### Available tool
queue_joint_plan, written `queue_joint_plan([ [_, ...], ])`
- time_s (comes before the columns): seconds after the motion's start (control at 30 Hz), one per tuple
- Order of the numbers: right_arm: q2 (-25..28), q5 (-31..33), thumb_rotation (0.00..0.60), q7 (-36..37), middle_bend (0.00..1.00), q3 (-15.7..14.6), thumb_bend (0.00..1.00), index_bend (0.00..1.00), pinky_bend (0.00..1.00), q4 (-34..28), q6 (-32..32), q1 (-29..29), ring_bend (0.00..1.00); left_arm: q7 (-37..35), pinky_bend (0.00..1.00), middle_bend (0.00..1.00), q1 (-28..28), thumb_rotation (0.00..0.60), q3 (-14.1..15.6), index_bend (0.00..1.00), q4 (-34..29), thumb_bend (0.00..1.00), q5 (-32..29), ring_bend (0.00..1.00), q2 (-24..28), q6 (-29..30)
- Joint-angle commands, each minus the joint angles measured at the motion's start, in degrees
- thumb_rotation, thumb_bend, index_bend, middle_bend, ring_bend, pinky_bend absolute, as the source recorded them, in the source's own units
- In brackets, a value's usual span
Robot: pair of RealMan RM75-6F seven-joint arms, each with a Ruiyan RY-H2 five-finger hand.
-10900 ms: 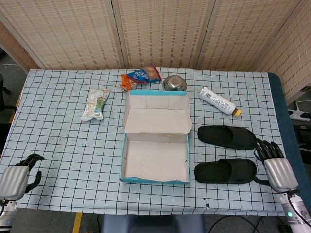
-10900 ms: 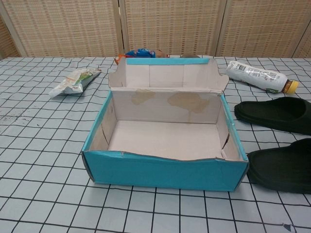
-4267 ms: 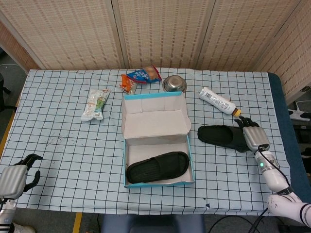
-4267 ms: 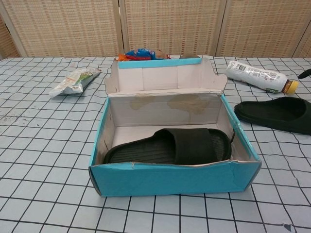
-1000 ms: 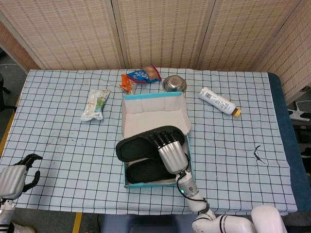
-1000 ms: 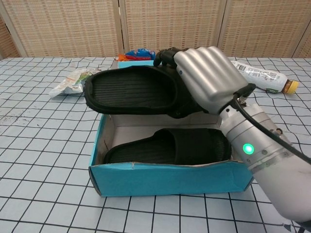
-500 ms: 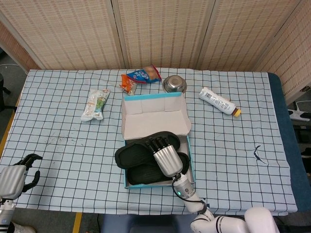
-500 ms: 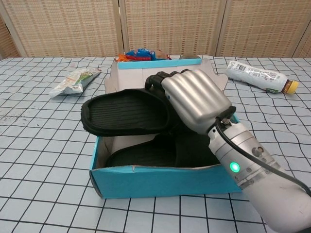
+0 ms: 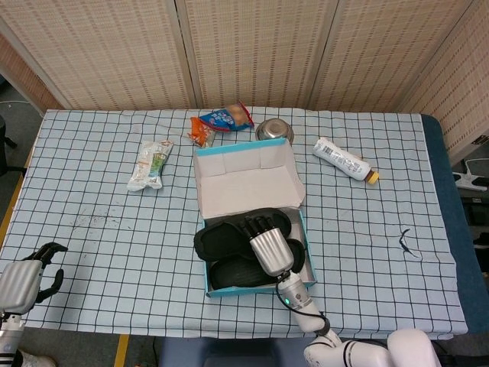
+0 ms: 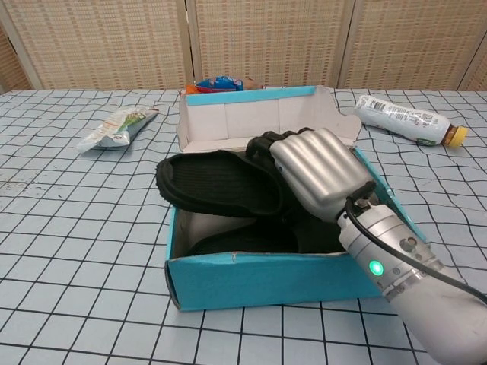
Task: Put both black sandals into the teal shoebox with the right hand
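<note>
The teal shoebox (image 9: 301, 225) (image 10: 259, 289) stands near the table's front with its lid flap up behind it. One black sandal (image 9: 233, 275) (image 10: 236, 242) lies flat on the box floor. My right hand (image 9: 267, 248) (image 10: 319, 173) grips the second black sandal (image 9: 221, 235) (image 10: 217, 182) by its strap end, holding it tilted over the first one, its heel sticking out past the box's left wall. My left hand (image 9: 23, 281) hovers over the table's front left corner with its fingers curled in and nothing in them.
Behind the box lie a red-and-blue snack bag (image 9: 221, 118) and a metal bowl (image 9: 273, 130). A plastic bottle (image 9: 342, 159) (image 10: 399, 119) lies back right. A green-white packet (image 9: 151, 163) (image 10: 118, 125) lies to the left.
My right hand has lowered the second sandal further into the box. The box has shifted a little to the right and turned slightly.
</note>
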Motion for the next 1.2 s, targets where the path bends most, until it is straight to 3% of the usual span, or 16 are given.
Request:
queue_joint_plan([
  [0.03,2.3,4.6,0.6,-5.7,0.52,0.8,0.08,0.52,0.37,-5.1,-3.8,-1.2,0.37,0.2,0.57,0.23,0.0,0.6,0.0,0.28,0.1,0.5,0.1,0.4,-0.1,-0.1],
  [0.37,4.2,8.1,0.6,-11.1,0.52,2.1,0.08,0.52,0.37,-8.2,-5.2,-1.5,0.37,0.3,0.57,0.23,-0.2,0.6,0.0,0.28,0.2,0.5,-0.4,0.4,-0.2,-0.5],
  [0.53,5.1,7.7,0.6,-10.0,0.51,2.5,0.08,0.44,0.33,-9.0,-4.8,-1.3,0.35,0.4,0.57,0.23,-0.2,0.6,0.1,0.28,0.4,0.5,-0.3,0.4,-0.2,-0.6],
  [0.6,5.7,7.2,0.6,-8.8,0.46,2.8,0.08,0.4,0.28,-9.5,-4.4,-1.1,0.3,0.3,0.57,0.23,-0.2,0.6,0.1,0.28,0.3,0.5,-0.5,0.41,-0.2,-0.7],
  [0.8,8.8,5.9,0.6,-5.6,0.21,3.5,0.05,0.17,0.07,-13.7,-3.6,-0.9,0.02,0.8,0.57,0.23,-0.2,0.6,0.2,0.28,0.4,0.5,-0.3,0.41,-0.3,-0.6],
  [0.93,10.9,4.8,0.6,-3.7,0.11,3.6,0.04,0.06,0.02,-17.2,-2.5,-1.2,0.0,1.0,0.57,0.23,-0.3,0.6,0.2,0.28,0.3,0.51,-0.2,0.41,-0.4,-0.7],
  [1.2,15.6,5.9,0.6,-3.3,0.06,3.4,0.03,0.0,0.0,-25.0,-3.2,-1.9,0.0,1.5,0.57,0.23,-0.4,0.6,0.3,0.28,0.4,0.5,-0.3,0.41,-0.7,-0.9],
])
